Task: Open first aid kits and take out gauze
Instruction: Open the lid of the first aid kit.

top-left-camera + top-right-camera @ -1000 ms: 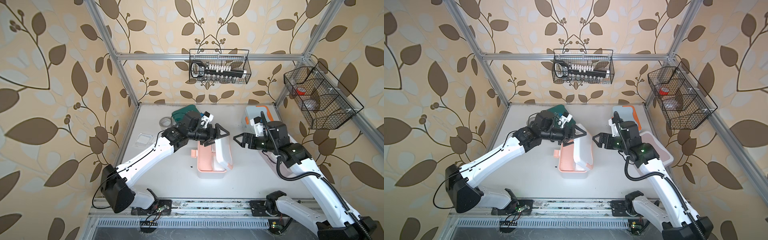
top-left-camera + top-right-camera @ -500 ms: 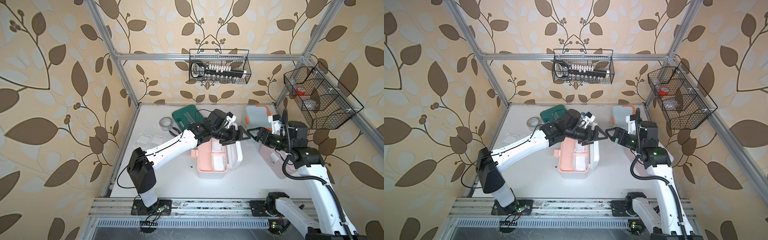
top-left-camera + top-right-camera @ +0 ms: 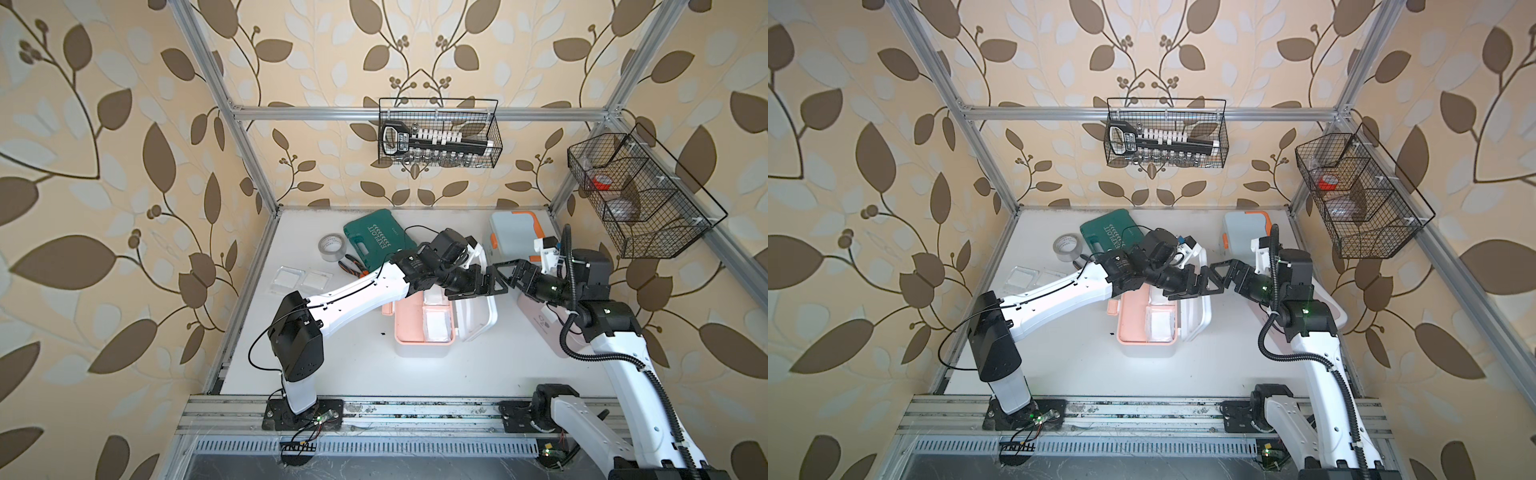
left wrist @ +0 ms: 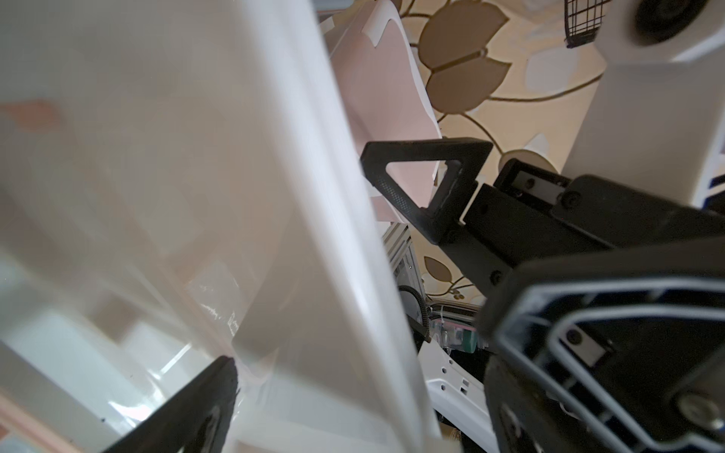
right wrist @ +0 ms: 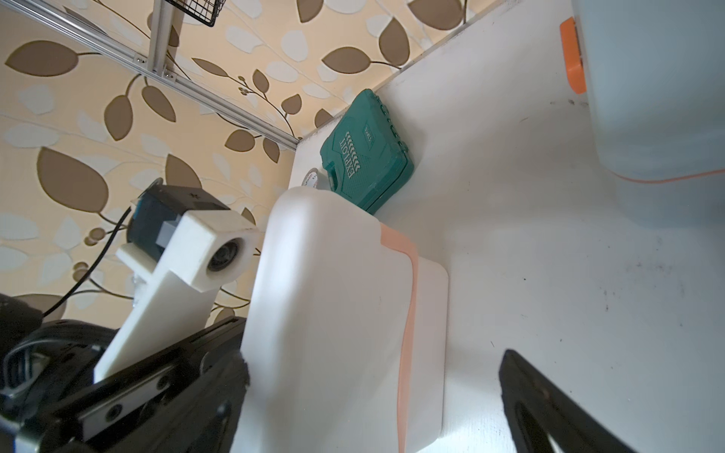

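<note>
Far left on the bench (image 3: 340,353), two gauze packets (image 3: 300,279) lay flat, already out and clear of everything. The white kit with peach trim (image 3: 409,328) sat mid-bench, its lid (image 3: 478,322) standing upright along its right side. More gauze (image 3: 436,328) lay flat in the compartments hard against that lid, one packet behind the other along the kit's front-to-back length. The left jaws hung spread wide and empty at the lid's top edge. In the left wrist view the lid's wall ran between them, with one finger (image 4: 204,396) on the gauze side. So the packets lay below those jaws and a little to their left, and I judged the left arm (image 3: 357,291) much the nearer: the move called for a drop down the lid's inner side. The right jaws, also wide and empty, faced the lid's outer face, walled off from the gauze. Under the right arm (image 3: 615,332) lay the pink kit (image 3: 536,328), with the blue kit (image 3: 515,232) behind it, both shut.
</note>
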Controlling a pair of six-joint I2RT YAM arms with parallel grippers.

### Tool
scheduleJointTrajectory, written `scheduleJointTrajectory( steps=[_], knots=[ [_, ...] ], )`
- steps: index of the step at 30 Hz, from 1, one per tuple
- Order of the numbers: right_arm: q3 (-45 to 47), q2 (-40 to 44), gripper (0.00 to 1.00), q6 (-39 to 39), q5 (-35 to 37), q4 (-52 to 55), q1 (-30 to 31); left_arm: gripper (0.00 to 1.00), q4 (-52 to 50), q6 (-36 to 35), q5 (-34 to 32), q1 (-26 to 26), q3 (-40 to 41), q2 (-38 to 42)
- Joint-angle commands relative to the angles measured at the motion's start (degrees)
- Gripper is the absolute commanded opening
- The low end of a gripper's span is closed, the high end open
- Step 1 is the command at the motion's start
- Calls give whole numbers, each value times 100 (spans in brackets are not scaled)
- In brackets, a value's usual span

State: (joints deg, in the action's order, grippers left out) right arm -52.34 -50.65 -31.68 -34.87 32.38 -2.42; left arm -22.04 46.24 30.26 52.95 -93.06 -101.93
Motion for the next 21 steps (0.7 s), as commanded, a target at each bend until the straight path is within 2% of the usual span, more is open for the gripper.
scheduleJointTrajectory(
  steps=[1, 6, 12, 21],
  knots=[
    [-8, 165, 100, 212, 313, 234, -18, 99, -152, -318, -274, 40, -99, 446],
    [-35, 252, 99, 325, 559, 415, -21, 99, -540, -519, -621, 40, 10, 832],
    [-278, 231, 100, 384, 919, 667, -5, 99, -786, -703, -1391, 18, 595, 1454],
    [-373, 397, 99, 165, 330, 430, -5, 99, -1538, -912, -2041, -520, 1239, 1893]
  ],
)
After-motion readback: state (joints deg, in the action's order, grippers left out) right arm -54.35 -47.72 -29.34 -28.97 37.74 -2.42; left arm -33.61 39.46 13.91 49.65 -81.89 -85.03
